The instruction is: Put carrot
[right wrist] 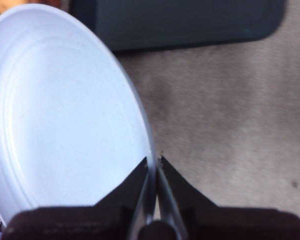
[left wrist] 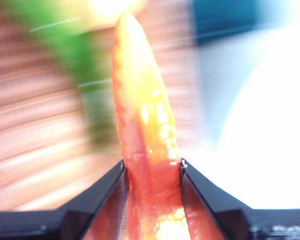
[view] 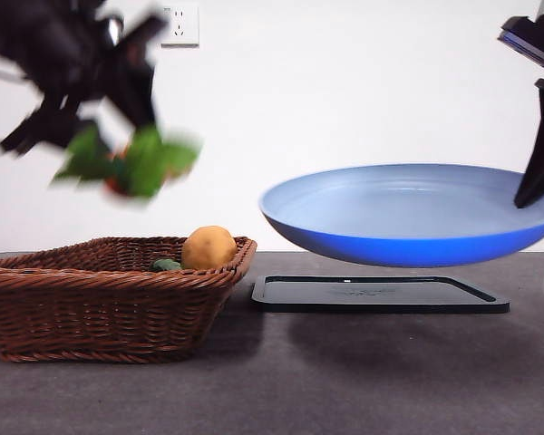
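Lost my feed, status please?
Left gripper shut on carrot, above basket. Right gripper holds blue plate over tray. Path clear.

A dark grey table (view: 344, 381) bears a wicker basket (view: 100, 313) beside a flat black tray (view: 381, 294).

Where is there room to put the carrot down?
The blue plate, pinched at its rim by the right gripper, is bare, as is the black tray beneath it. The basket already holds a round fruit and a green item.
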### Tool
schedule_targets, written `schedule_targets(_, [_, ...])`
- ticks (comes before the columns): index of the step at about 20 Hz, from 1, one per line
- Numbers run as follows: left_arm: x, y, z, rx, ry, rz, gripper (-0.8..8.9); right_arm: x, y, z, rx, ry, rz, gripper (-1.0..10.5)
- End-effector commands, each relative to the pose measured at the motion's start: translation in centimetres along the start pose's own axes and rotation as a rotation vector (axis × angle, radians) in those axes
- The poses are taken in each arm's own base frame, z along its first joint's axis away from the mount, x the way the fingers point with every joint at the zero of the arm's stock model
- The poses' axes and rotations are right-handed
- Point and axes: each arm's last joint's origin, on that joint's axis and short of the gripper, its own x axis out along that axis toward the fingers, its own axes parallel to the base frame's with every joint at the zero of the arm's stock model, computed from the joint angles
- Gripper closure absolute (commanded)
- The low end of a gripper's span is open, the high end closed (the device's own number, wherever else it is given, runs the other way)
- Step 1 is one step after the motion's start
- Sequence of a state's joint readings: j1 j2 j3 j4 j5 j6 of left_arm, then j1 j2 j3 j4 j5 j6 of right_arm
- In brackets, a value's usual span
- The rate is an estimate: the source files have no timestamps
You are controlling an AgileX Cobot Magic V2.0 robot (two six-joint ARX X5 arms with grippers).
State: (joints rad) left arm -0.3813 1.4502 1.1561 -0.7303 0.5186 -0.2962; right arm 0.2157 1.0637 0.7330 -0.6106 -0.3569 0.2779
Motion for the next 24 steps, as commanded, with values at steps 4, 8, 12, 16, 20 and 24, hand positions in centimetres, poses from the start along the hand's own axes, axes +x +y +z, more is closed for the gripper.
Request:
schedule_targets(4, [1.3,-9.2,-0.8,0.434,-0.076,-0.207,7.27,1.6,1.8,-0.2,-0.002,0.063,0.056,9.4])
schedule_targets(8, [5.6,-12.2,-3.7,0.597,-0.036,0.020,7.27,1.7,2.3,-0.4,-0.007,0.068,0.071,9.4])
schedule_targets(12, [8.5,-13.0,-5.1,0.634,0.056,0.016,7.27,1.7,2.3,-0.3,0.000,0.066,0.072,9.4])
schedule_targets(16, [9.8,-12.7,-5.3,0.632,0.086,0.043,6.63,1.7,2.5,-0.4,0.008,0.087,0.123,9.4])
schedule_targets(20, [9.8,-12.7,-5.1,0.634,0.065,0.065,5.54,1.7,2.6,-0.5,0.079,0.112,0.164,9.4])
schedule_targets(24, [9.2,-12.7,-5.1,0.632,0.058,0.062,5.55,1.6,2.5,-0.3,0.122,0.104,0.149,9.4])
